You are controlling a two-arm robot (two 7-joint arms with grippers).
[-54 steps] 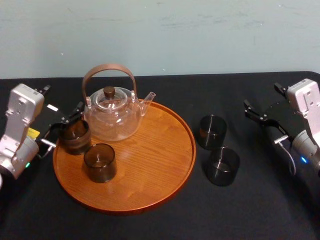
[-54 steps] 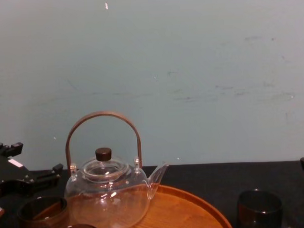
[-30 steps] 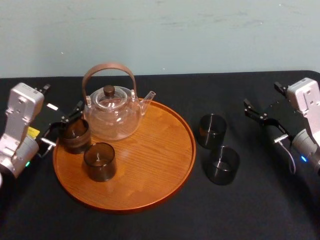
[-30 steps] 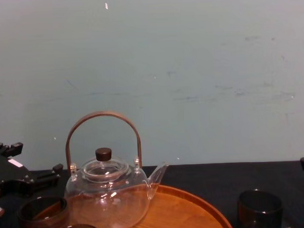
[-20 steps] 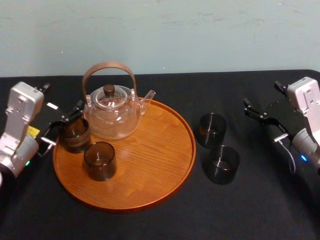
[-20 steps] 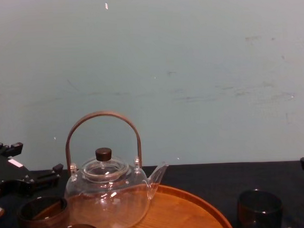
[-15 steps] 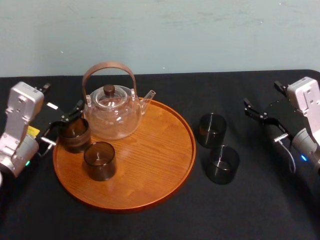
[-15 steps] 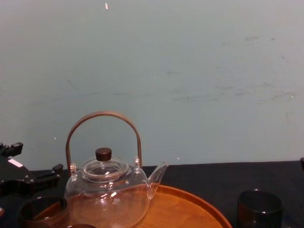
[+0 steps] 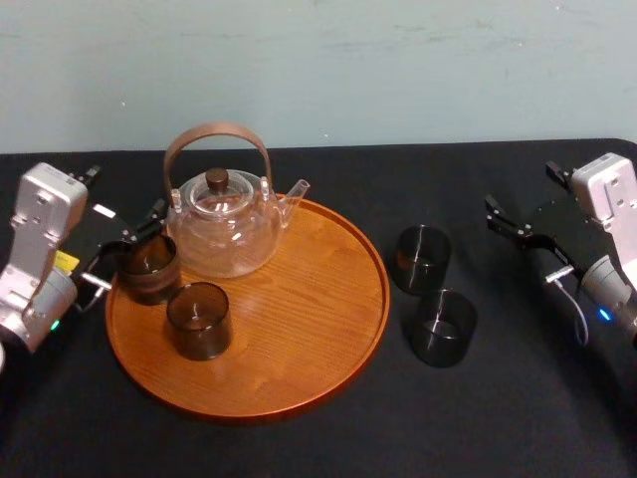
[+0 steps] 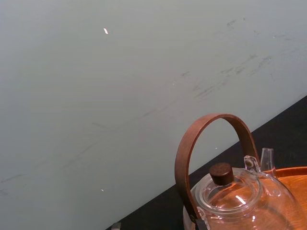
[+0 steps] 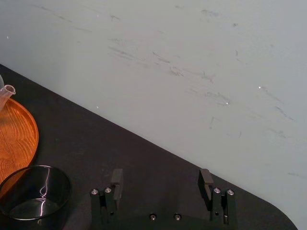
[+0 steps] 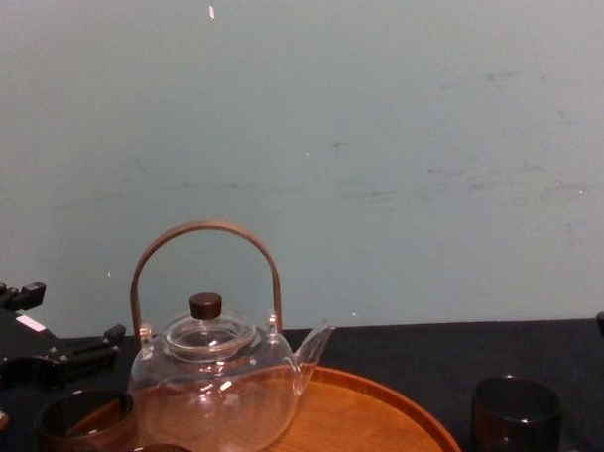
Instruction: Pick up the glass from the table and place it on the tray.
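Note:
Two dark smoky glasses stand on the black table (image 9: 498, 418) just right of the tray: one farther back (image 9: 420, 259) and one nearer (image 9: 442, 328). The round wooden tray (image 9: 299, 299) carries two more dark glasses (image 9: 149, 269) (image 9: 198, 321). My right gripper (image 9: 520, 189) hovers open to the right of the table glasses, apart from them; in the right wrist view its fingers (image 11: 116, 178) have nothing between them, with a glass (image 11: 33, 191) off to the side. My left gripper (image 9: 127, 192) stands open at the tray's left edge, beside the glass there.
A clear glass teapot (image 9: 221, 224) with a brown arched handle and a dark knob sits at the back left of the tray. A pale wall rises behind the table's far edge. Bare tabletop lies in front of the tray.

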